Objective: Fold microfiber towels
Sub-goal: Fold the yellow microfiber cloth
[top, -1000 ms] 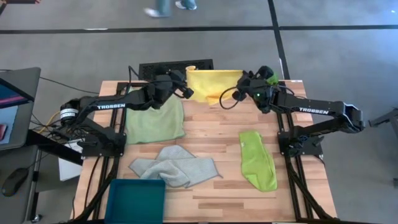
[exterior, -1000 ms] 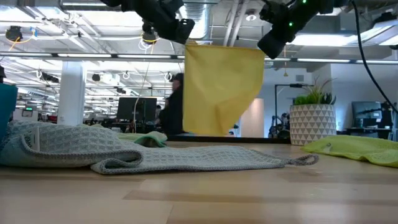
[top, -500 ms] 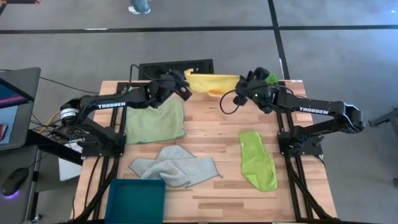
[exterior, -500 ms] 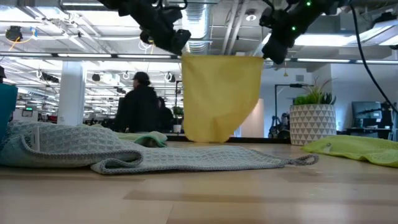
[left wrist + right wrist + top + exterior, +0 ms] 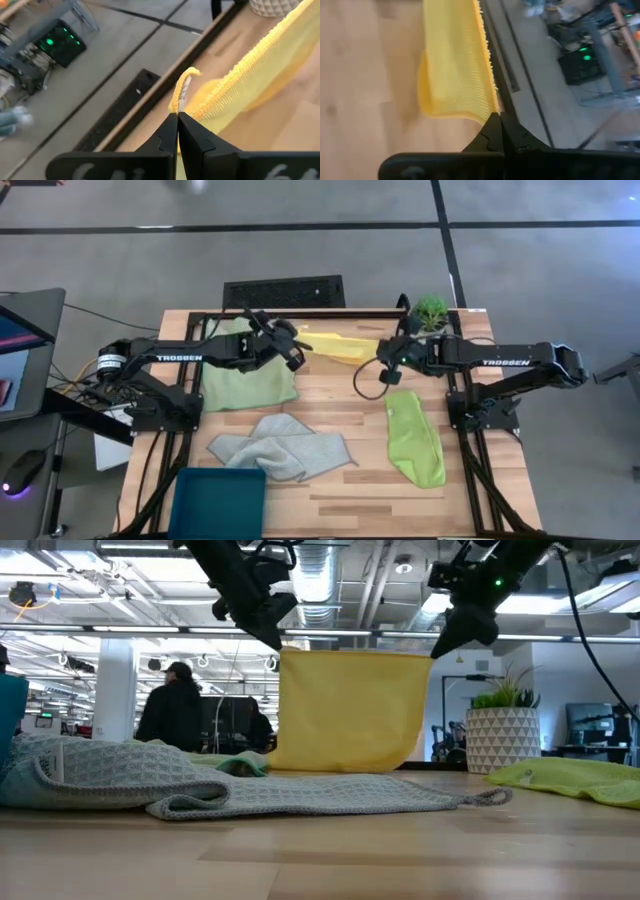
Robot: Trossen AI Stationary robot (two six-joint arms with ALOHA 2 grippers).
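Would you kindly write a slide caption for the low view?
Both hands, left and right, hold the yellow towel by its top corners, its lower edge reaching the table.

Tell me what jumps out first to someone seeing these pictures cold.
The yellow towel stands out: it hangs stretched above the far end of the table, the left gripper and right gripper each pinching a top corner, its lower edge at the tabletop. Nearer lie the lime green towel on the right, the sage green towel under the left arm, and the crumpled grey-green towel.
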